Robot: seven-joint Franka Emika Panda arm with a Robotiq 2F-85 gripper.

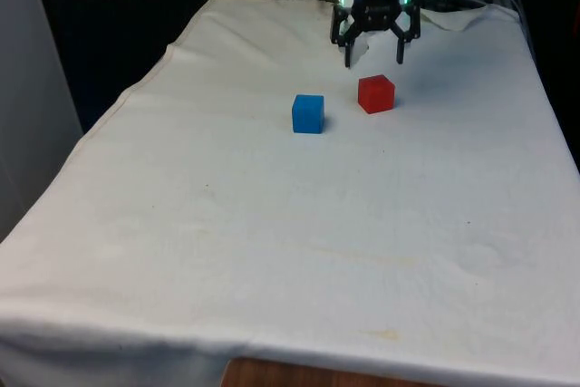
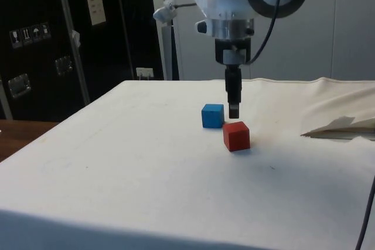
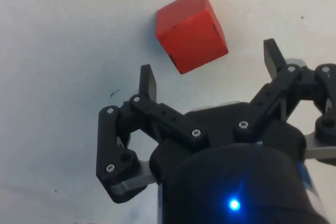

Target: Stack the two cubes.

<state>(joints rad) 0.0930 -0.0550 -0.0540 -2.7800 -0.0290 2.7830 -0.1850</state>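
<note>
Fingers: spread wide and holding nothing, both black fingertips (image 3: 148,80) hanging in the air, clear of the cloth.
Gripper: the gripper (image 1: 373,54) hovers above the table, pointing straight down; in the side view the gripper (image 2: 233,108) sits just above and slightly behind the red cube, not touching it.
Red cube: the red cube (image 1: 376,94) rests flat on the white cloth (image 1: 290,242), towards the far end of the table; side view has it (image 2: 236,136) in front of the fingertips, and the wrist view shows it (image 3: 191,30) just beyond the open fingers rather than between them.
Red cube heading: no long axis to speak of, all sides equal; it sits turned at an angle, one vertical edge facing the front camera.
Blue cube: the blue cube (image 1: 308,114) sits flat on the cloth, near the red one on the front view's left, apart from it, a face turned almost squarely to the front camera; in the side view the blue cube (image 2: 212,116) lies just behind the red one.
Stack: not yet made, both cubes on the cloth.
</note>
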